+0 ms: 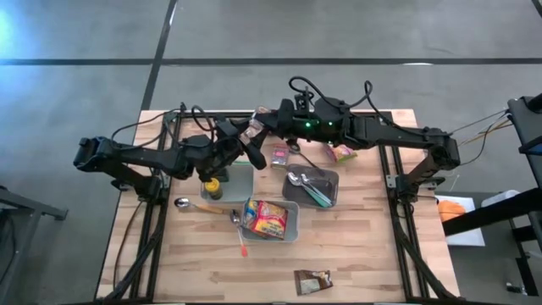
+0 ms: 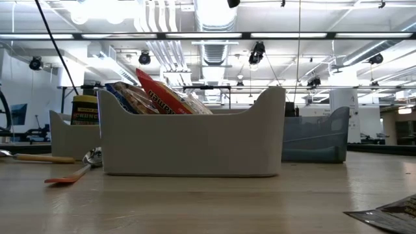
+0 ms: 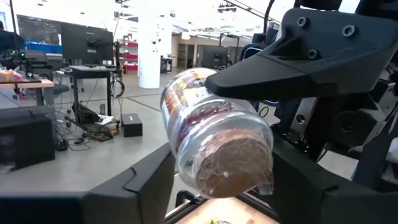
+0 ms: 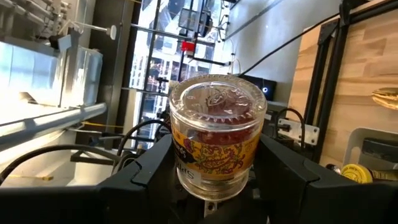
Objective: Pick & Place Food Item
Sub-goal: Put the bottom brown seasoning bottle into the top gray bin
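Observation:
A clear plastic jar [image 3: 214, 134] with a printed label and brown food inside hangs high above the table's far middle [image 1: 254, 127], between both grippers. My left gripper [image 3: 221, 183] reaches in from the table's left and is opening around the jar's base end. My right gripper [image 4: 214, 183] reaches in from the table's right and is shut on the jar's body; the clear lid [image 4: 217, 99] shows beyond its fingers. Neither gripper shows in the low view. My left gripper has the jar's base end [image 3: 186, 171] between its two fingers [image 3: 152, 180], coming level from the table's left. The base faces its camera, and the jar is lifted clear, lying tilted. My right gripper pinches the jar's labelled wall near the base [image 4: 186, 165] between its two fingers, across the jar, coming level from the table's right. One finger [image 3: 280, 68] lies over the jar's upper side. The jar is clear of the table.
Below stand a white bin [image 1: 292, 229] of snack packets, a grey bin [image 1: 330, 180] of spoons and a bin [image 1: 241, 180] with a yellow-lidded jar [image 1: 212, 185]. Loose spoons [image 1: 195, 205] and packets [image 1: 312, 281] lie about; dark frame rails run along both sides.

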Tool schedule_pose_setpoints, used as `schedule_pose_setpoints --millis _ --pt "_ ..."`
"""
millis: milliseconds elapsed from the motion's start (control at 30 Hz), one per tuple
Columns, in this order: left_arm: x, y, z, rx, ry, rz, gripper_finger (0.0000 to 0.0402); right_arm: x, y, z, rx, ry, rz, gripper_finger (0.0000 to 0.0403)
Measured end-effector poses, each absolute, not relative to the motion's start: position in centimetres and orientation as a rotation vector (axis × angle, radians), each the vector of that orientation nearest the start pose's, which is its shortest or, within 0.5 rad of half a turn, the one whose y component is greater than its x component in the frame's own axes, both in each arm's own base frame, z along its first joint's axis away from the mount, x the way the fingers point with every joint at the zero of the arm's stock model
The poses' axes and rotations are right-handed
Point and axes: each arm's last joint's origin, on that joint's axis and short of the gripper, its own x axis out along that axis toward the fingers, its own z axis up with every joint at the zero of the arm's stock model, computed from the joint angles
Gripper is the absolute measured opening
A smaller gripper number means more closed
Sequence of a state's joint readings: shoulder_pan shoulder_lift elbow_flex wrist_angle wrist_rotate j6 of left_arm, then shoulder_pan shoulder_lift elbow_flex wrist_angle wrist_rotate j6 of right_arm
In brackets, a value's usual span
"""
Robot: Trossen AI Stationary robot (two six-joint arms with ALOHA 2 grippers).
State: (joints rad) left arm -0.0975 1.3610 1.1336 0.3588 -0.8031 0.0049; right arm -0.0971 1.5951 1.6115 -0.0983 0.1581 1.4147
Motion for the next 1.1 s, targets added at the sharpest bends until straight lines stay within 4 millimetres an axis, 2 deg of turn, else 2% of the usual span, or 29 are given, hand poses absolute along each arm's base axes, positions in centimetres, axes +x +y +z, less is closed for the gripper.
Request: schedule_pose_setpoints --millis 200,400,900,1100 --pt "30.54 -1.0 37.64 -0.055 -0.122 0.694 0.0282 36.47 -4.02 42.3 1.393 -0.118 -0.28 0.0176" --pt "30.49 -1.23 37.86 -0.069 -0.145 0.69 0.03 36.46 -4.09 42.32 1.375 -0.123 -0.285 0.0176" --pt "30.35 -1.19 38.23 -0.031 -0.145 0.708 0.03 36.44 -4.28 42.25 1.377 -0.127 -0.298 0.0176" --pt "30.32 -1.18 38.27 -0.03 -0.145 0.713 0.0265 36.44 -4.3 42.24 1.374 -0.128 -0.3 0.0176"
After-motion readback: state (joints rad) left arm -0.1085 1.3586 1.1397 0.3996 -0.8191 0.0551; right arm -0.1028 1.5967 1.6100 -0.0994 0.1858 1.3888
